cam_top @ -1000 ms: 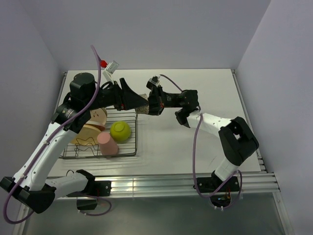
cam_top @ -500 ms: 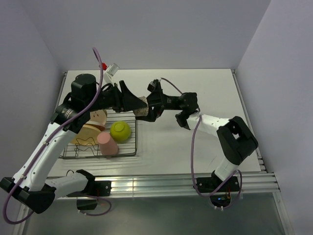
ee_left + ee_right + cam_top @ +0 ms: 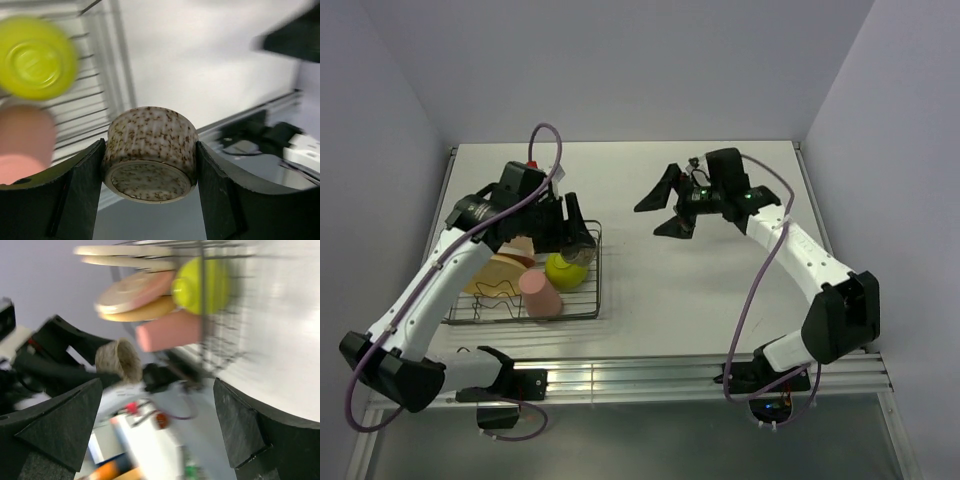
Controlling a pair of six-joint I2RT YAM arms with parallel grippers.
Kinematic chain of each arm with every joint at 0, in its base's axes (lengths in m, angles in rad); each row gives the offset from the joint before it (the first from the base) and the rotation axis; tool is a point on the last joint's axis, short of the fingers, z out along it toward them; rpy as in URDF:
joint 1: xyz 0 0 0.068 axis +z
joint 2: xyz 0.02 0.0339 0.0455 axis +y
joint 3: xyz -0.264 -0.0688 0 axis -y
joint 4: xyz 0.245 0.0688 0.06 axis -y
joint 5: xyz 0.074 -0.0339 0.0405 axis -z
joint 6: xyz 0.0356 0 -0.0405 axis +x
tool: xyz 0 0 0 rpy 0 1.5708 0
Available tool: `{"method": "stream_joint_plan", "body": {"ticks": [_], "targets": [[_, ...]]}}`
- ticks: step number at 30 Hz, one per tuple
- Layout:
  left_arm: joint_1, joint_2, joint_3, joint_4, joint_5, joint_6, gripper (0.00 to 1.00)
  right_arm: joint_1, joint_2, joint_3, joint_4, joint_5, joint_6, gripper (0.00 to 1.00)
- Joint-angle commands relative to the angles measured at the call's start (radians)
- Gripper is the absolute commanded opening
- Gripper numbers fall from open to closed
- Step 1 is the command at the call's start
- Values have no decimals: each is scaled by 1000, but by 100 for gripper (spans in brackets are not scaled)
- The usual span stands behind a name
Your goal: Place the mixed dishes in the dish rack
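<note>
Right claw [image 3: 657, 214] has let go and backed off over the table [image 3: 720, 290], jaws wide and empty. Left claw [image 3: 576, 241] has swung back and now grips the tiny speckled cup [image 3: 150, 145] alone, pinched across its side wall, over the dish rack [image 3: 599, 290] beside the yellow-green bowl [image 3: 564, 270]. Cup looks like glazed stoneware: round, stiff, light, probably slick and chippable, so a square side-wall pinch suits; rack is thin dark wire, already holding plates [image 3: 505, 268] and a pink cup [image 3: 540, 295].
</note>
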Motion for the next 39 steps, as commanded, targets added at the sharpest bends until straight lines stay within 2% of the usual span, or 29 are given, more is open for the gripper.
{"method": "stream_joint_plan", "body": {"ticks": [1,6,15,20,35,39], "targets": [[-8,26,-18,-106,-124,54,0,-7,-19,117,-563,241,-416,100],[-38,92,-38,-120,-195,51,0,-24,-59,68,-532,211,-386,100],[-100,179,-101,-83,-229,46,0,-40,-105,11,-503,194,-371,100],[-107,205,-161,-50,-253,48,0,-56,-120,-12,-498,192,-377,100],[-138,325,-211,13,-266,54,0,-73,-123,-43,-500,184,-418,100],[-144,340,-234,30,-315,48,0,-75,-131,-61,-501,206,-426,100]]}}
